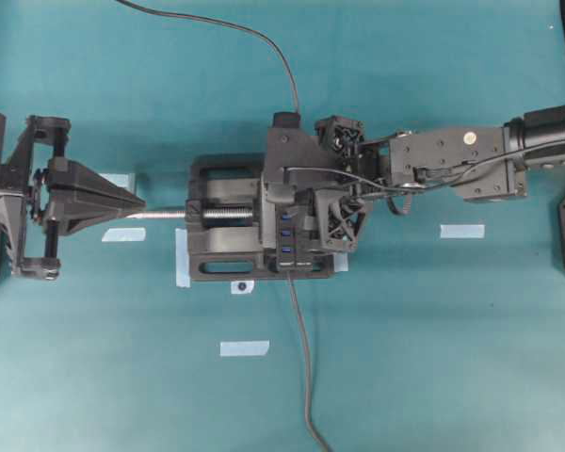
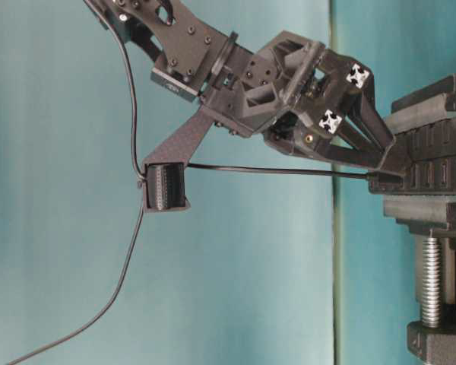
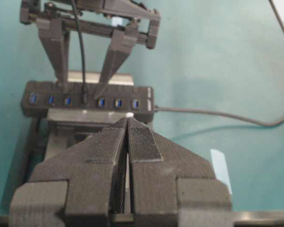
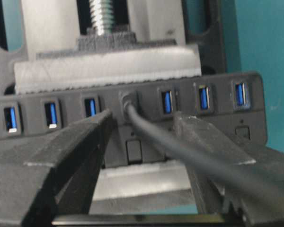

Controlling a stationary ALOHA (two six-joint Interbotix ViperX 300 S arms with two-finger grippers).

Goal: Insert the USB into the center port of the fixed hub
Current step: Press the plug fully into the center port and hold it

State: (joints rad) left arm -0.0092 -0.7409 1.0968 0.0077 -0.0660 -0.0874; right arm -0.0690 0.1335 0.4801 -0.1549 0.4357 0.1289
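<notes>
Your right gripper [image 4: 142, 137] stands with its jaws apart, one finger on each side of the USB [image 4: 128, 101], and neither finger touches the plug or its cable. From the right wrist view you can see the USB seated in the center port [image 4: 128, 100] of the fixed hub [image 4: 217, 118], with three blue slots showing to its left and three to its right, and its dark cable running back toward the camera between the two fingers. The left wrist view agrees: the plug [image 3: 84, 98] sits in the middle of the hub's row, the right gripper's fingertips [image 3: 102, 90] resting near the hub's face on either side of it. The hub itself is clamped in the black vise [image 1: 217, 231] at the middle of the teal table [image 1: 433, 358]. Your left gripper [image 3: 128, 142] has its jaws pressed together, empty, high above the outer part of the vise's silver screw [image 1: 165, 215], well apart from the hub. A second cable [image 1: 306, 367] leaves the hub's end across the table.
</notes>
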